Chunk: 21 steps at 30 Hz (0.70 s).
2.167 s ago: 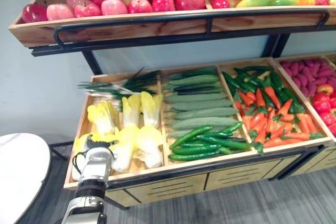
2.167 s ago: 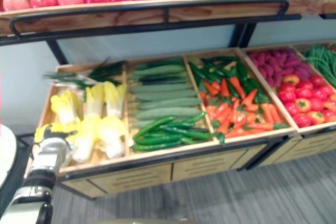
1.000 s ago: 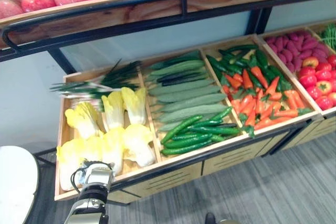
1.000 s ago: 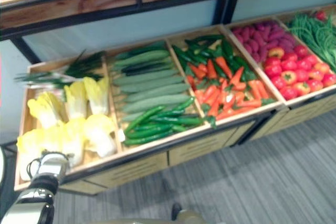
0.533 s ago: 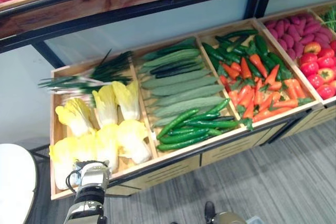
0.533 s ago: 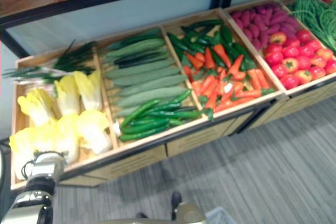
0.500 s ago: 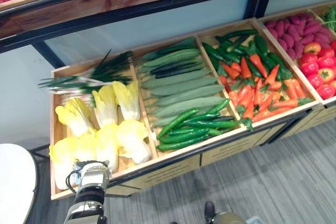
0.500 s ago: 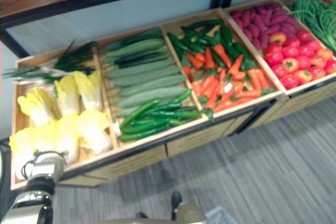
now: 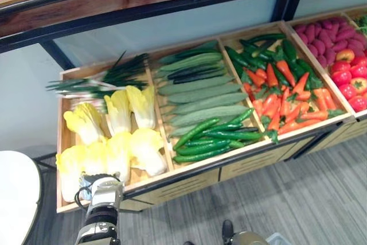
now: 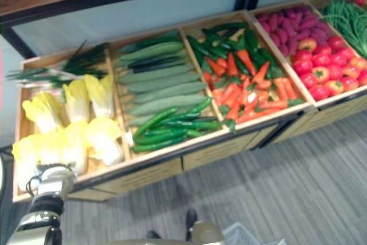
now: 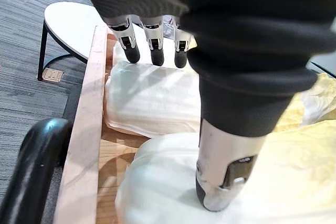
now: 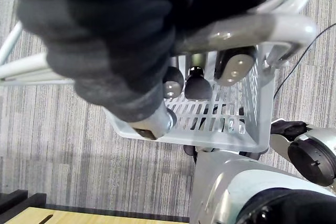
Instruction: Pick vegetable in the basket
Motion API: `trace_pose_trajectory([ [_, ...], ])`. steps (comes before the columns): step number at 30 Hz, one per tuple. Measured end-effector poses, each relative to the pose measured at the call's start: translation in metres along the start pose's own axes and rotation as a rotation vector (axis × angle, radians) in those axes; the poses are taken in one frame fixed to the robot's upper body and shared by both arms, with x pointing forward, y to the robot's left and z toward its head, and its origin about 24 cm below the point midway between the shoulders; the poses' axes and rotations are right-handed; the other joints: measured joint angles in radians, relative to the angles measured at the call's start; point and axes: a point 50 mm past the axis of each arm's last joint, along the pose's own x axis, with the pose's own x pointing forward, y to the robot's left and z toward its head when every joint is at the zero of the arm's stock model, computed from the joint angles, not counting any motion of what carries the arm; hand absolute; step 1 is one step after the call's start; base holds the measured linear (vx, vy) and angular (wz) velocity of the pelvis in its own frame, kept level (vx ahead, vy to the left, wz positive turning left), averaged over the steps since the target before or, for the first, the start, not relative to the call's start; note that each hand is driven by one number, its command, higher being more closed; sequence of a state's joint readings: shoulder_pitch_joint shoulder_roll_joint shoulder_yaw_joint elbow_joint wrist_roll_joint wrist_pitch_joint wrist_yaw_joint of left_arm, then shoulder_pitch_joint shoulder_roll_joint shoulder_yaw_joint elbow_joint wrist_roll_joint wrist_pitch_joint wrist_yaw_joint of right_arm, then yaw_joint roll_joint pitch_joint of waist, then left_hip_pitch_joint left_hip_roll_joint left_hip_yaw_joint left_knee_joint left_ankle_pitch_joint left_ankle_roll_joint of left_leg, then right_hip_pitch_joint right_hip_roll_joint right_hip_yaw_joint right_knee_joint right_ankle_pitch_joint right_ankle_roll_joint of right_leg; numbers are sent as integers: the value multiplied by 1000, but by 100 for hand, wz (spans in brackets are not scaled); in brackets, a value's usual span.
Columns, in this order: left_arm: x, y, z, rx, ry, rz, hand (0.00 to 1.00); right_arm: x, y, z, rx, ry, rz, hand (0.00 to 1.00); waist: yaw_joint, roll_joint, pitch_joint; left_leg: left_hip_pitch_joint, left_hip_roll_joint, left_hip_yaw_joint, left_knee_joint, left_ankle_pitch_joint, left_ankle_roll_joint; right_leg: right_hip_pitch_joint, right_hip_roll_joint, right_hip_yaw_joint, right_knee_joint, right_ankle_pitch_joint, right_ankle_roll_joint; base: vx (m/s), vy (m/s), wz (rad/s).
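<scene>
The left hand (image 11: 231,77) is hanging, fingers straight and spread, just over the cabbages (image 11: 152,103) at the crate's (image 11: 84,145) front-left corner. The right hand (image 12: 186,82) is curling round the basket's (image 12: 231,141) handle.

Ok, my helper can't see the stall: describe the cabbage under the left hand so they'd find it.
On the lower wooden display, take the leftmost crate, with pale yellow cabbages and green onions behind. The cabbage lies in its front row, under the straight fingers of the left hand; it is the second from the left.
</scene>
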<state>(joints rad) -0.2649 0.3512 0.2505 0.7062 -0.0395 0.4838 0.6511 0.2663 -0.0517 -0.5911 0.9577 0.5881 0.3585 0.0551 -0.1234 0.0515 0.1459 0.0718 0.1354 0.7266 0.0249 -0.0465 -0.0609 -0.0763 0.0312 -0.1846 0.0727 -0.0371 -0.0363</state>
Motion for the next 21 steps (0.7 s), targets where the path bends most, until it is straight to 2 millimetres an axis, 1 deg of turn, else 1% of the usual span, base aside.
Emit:
trace_pose_trajectory([
  [5,-1,-1,1,6,-13,2,0,0,-1,-2,-9,7,-3,100,0,-4,-6,6,-3,-9,-2,1,1,12,-2,-5,-4,3,-5,-3,14,4],
  [9,-4,1,8,-13,-60,7,0,-1,-4,-4,-7,12,-12,100,0,-1,-17,5,-7,-25,-5,7,2,15,-3,-13,-8,4,-5,-3,17,7],
  [12,-6,1,14,-6,-101,3,0,-1,-7,-5,-5,16,-20,100,0,0,-27,12,-7,-29,-7,9,2,26,-2,-17,-14,4,-5,3,8,5],
  [14,-9,0,19,-9,-126,-2,0,-2,-13,-7,-2,25,-35,100,0,3,-39,27,-12,-34,-23,16,0,42,0,-21,-24,4,-5,3,5,7],
  [18,-11,2,29,-6,-176,-2,0,-3,-20,-9,3,40,-58,100,-1,13,-51,34,-15,-42,-32,20,-1,50,1,-23,-29,6,-4,-5,-1,4],
  [21,-13,3,38,3,-217,2,0,-3,-23,-9,5,41,-68,100,-2,18,-56,39,-23,-49,-57,36,2,54,3,-26,-38,11,3,-17,-4,6],
])
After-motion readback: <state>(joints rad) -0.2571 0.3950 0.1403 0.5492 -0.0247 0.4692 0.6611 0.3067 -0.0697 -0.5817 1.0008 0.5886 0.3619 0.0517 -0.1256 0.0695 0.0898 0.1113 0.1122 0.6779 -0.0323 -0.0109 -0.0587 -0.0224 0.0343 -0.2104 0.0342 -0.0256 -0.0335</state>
